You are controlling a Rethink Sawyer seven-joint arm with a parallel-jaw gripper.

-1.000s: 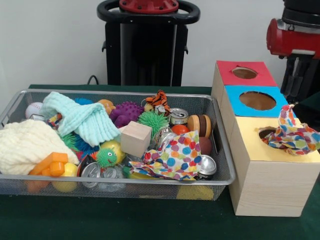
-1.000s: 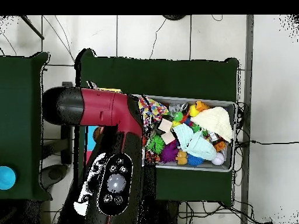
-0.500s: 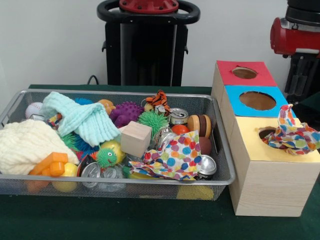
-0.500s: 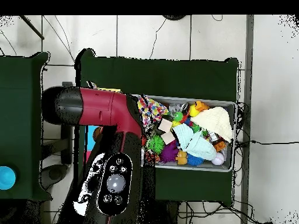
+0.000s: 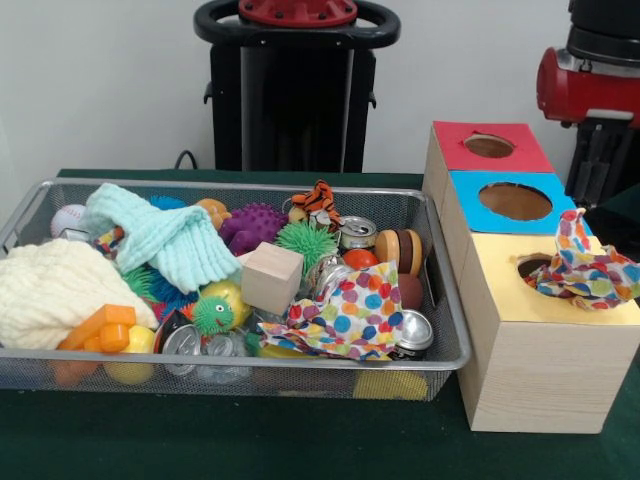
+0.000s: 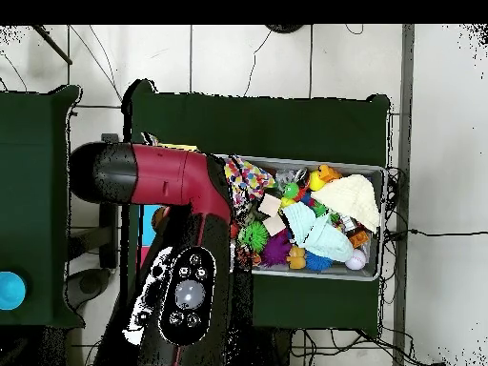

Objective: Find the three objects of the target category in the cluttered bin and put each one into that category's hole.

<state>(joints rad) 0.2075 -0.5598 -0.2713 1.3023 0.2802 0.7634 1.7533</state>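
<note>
The wire mesh bin [image 5: 450, 355] holds one polka-dot cloth [image 5: 345, 315] at its front right, lying on cans; it also shows in the overhead view [image 6: 250, 179]. A second polka-dot cloth [image 5: 590, 270] hangs half out of the yellow-surrounded hole [image 5: 532, 266] and drapes over the box top. No third one shows. The red and black end of my arm, with the gripper [image 5: 600, 160], stands high behind the boxes at the right edge, apart from both cloths. In the overhead view the arm [image 6: 186, 238] hides the boxes.
The blue-surrounded hole [image 5: 515, 200] and the red-surrounded hole [image 5: 489, 145] lie behind the yellow one. The bin also holds a mint knitted cloth [image 5: 165, 240], a cream knitted cloth [image 5: 55, 290], a wooden cube [image 5: 271, 278], spiky balls, cans and a tiger toy [image 5: 318, 200].
The arm's end has shifted slightly at the right edge. Both cloths and the bin's contents have not moved.
</note>
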